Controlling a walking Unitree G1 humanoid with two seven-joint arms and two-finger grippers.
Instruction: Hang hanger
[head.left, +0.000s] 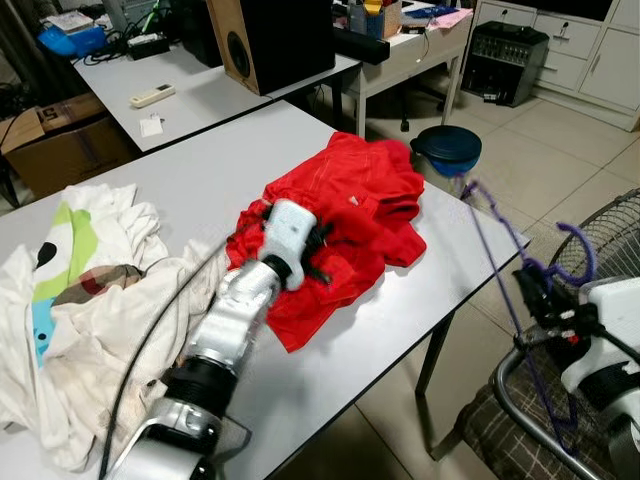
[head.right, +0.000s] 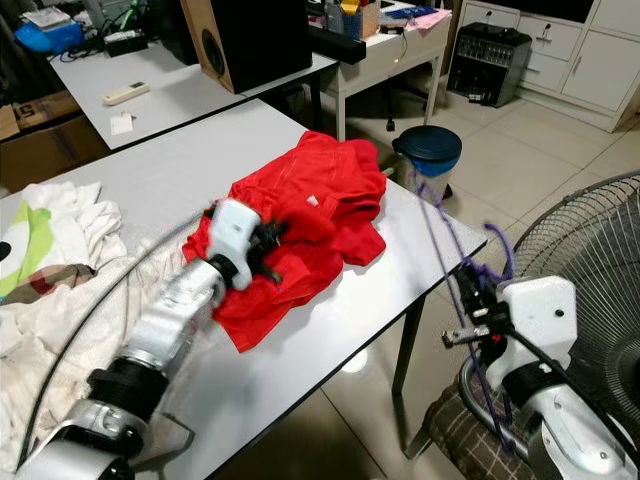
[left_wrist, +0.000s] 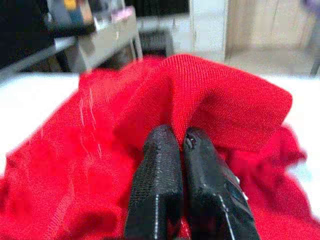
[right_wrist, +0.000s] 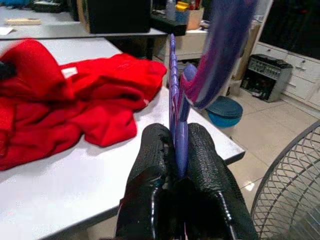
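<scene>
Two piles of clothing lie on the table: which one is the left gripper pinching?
The red garment near the table's far corner. The left gripper is shut on a fold of it, while the white printed clothes lie untouched beside the arm.

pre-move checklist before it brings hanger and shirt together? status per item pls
1. Left pincer grip on the red shirt: ok, fingers shut on a fold of the cloth.
2. Right pincer grip on the purple hanger: ok, fingers shut on its thin bar.
3. Hanger apart from the shirt: ok, it is held off the table's right edge, not touching the cloth.
4. Shirt neck opening found: cannot tell, the shirt lies bunched.
5. White clothes apart from the shirt: cannot tell, the left arm hides the gap.
6. Fan near the right arm: not ok, its grille is close behind the hanger.
</scene>
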